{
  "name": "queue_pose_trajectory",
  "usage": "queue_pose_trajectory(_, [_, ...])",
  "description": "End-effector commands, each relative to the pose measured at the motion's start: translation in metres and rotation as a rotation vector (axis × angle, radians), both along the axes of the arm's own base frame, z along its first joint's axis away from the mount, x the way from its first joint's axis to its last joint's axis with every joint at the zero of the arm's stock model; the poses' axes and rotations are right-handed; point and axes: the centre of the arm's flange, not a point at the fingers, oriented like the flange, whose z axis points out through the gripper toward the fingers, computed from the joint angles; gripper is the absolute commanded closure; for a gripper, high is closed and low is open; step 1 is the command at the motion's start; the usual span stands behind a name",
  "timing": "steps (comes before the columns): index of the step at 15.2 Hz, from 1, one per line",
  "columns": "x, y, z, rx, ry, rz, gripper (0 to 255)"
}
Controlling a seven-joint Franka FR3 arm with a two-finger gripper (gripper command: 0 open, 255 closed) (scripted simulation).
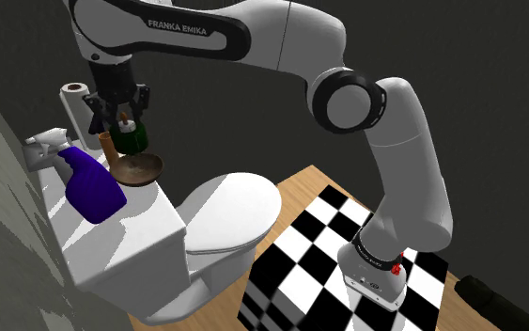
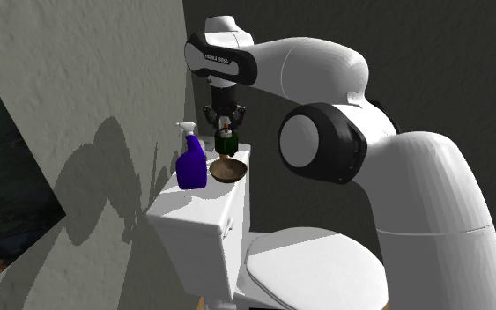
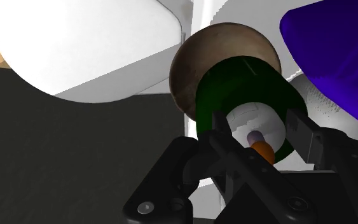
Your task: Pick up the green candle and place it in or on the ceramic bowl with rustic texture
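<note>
White toilet tank [image 1: 131, 235] by grey wall [image 2: 78, 106] bears brown bowl [image 1: 138, 170]; gripper [image 1: 121, 120] clasps green candle [image 1: 129, 137] above it.

A green candle [image 2: 226, 143] is seen clasped by the black gripper [image 2: 225, 130], held upright just above a brown bowl [image 2: 229, 169]. The bowl is set on the white toilet tank [image 2: 200, 210], beside a blue spray bottle [image 2: 191, 165].

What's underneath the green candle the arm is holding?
A brown bowl, standing on the white toilet tank beside a blue spray bottle. The green candle, clasped by the gripper, covers part of the bowl's inside, so that part is hidden.
</note>
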Motion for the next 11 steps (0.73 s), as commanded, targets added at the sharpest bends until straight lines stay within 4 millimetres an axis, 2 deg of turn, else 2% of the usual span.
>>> queue_pose_trajectory(1, [0.0,-0.001,-0.01,0.001,-0.001,0.001,255])
queue_pose_trajectory(11, [0.0,-0.001,-0.062,0.001,-0.001,0.001,255])
